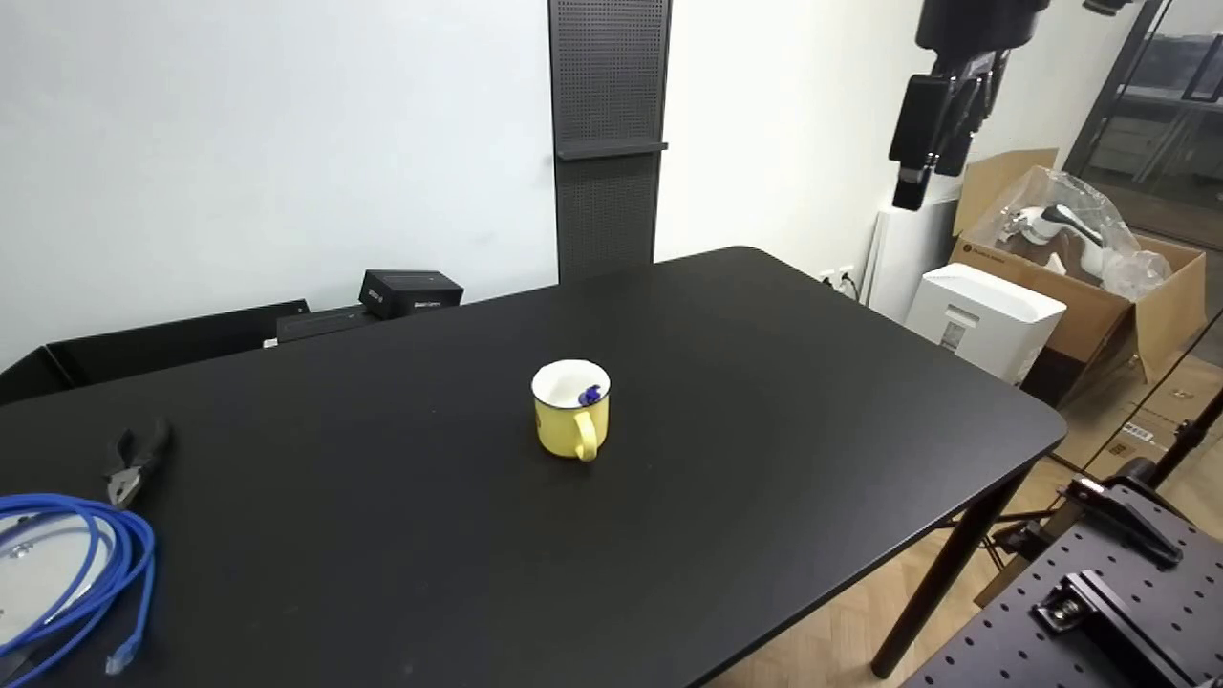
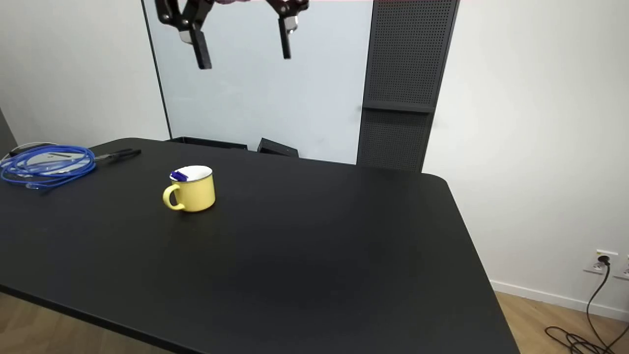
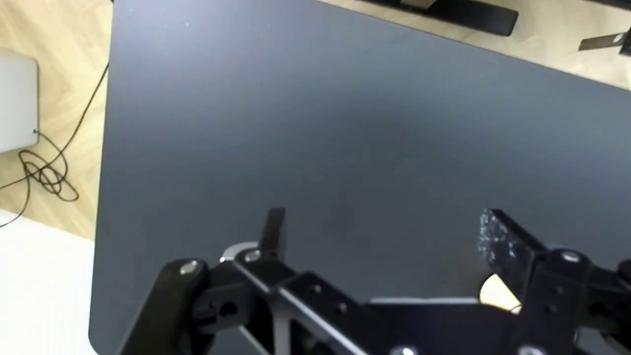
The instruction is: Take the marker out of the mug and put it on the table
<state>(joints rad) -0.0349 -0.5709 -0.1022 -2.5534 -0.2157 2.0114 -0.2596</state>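
The yellow mug [image 1: 559, 430] stands upright on the black table [image 1: 764, 411]; it also shows in an exterior view [image 2: 196, 194]. The dark blue end of the marker [image 1: 590, 395] pokes up at the mug's rim, on the handle side; it also shows in an exterior view [image 2: 179, 176]. The rest of the marker is hidden inside the mug. My gripper [image 2: 245, 63] is open and empty, high above the table and apart from the mug. In the wrist view, the gripper's fingers [image 3: 384, 212] are wide apart, and a sliver of the mug [image 3: 495, 293] shows beside the right finger, partly covered.
A blue coiled cable [image 1: 134, 549] lies over a white object at one end of the table, with pliers [image 1: 134, 473] beside it. Black boxes [image 1: 411, 291] are behind the table's back edge. A white box [image 1: 984, 320] and a cardboard box [image 1: 1051, 287] stand off the table.
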